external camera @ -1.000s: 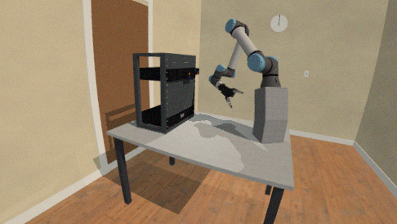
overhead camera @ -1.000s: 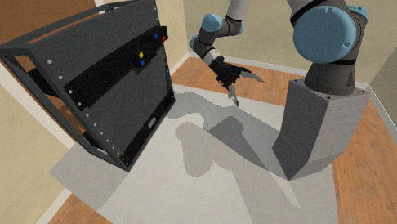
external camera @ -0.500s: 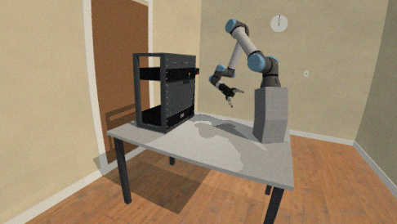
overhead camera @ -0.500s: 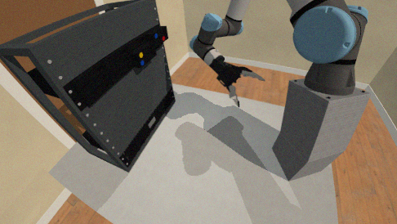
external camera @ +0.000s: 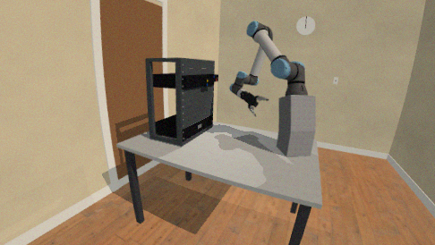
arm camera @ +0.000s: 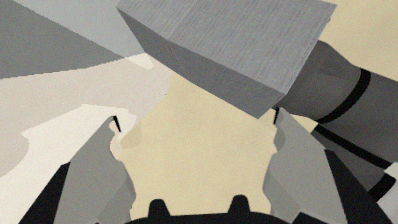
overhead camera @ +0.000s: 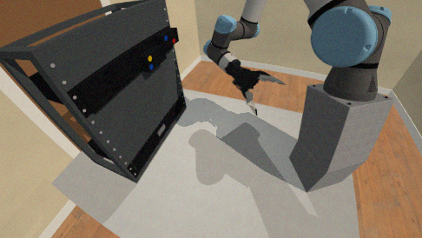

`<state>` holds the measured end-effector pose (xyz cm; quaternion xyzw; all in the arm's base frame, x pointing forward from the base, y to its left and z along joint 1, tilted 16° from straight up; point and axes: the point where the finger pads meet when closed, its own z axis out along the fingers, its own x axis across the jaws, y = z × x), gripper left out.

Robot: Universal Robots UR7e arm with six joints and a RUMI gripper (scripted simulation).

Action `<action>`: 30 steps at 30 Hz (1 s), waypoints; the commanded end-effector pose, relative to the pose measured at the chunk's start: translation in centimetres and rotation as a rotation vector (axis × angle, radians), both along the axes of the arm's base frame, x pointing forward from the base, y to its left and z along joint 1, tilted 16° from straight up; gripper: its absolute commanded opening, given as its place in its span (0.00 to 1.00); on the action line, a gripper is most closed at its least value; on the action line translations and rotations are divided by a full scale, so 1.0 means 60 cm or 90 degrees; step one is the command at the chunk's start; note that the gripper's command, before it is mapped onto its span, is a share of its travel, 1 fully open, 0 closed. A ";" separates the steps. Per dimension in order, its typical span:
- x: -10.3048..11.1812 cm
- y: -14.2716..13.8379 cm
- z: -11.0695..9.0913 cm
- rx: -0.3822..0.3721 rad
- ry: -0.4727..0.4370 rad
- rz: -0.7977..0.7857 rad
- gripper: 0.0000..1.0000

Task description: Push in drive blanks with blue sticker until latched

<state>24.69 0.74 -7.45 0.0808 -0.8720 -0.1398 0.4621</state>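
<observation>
From above, a dark grey open-framed metal rack (overhead camera: pixel 26 54) stands at the left of the pale grey desk (overhead camera: pixel 243 208). Black drive blanks (overhead camera: pixel 126 69) cross its upper front, carrying small round stickers: blue (overhead camera: pixel 166 38), red (overhead camera: pixel 174 41), yellow (overhead camera: pixel 149 58) and blue (overhead camera: pixel 151 67). The black hand (overhead camera: pixel 264 93) hangs apart from the rack, its two tapered fingers spread wide with nothing between them.

From the side, the rack (external camera: pixel 149 98) sits near the desk's (external camera: pixel 286 188) back left corner, the arm's grey block pedestal (external camera: pixel 304 147) at the right.

At the wrist, grey wedge-shaped fingers frame the pedestal (arm camera: pixel 225 45).
</observation>
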 end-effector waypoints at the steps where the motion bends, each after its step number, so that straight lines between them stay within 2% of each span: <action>1: -0.016 0.013 0.009 0.049 0.017 0.009 1.00; 3: -0.016 0.013 0.009 0.049 0.017 0.009 1.00; 6: -0.024 0.021 0.015 0.079 0.027 0.013 1.00; 18: -0.064 0.060 0.049 0.225 0.067 0.024 1.00; 20: -0.064 0.060 0.049 0.225 0.067 0.024 1.00; 30: -0.096 0.100 0.091 0.380 0.097 0.021 1.00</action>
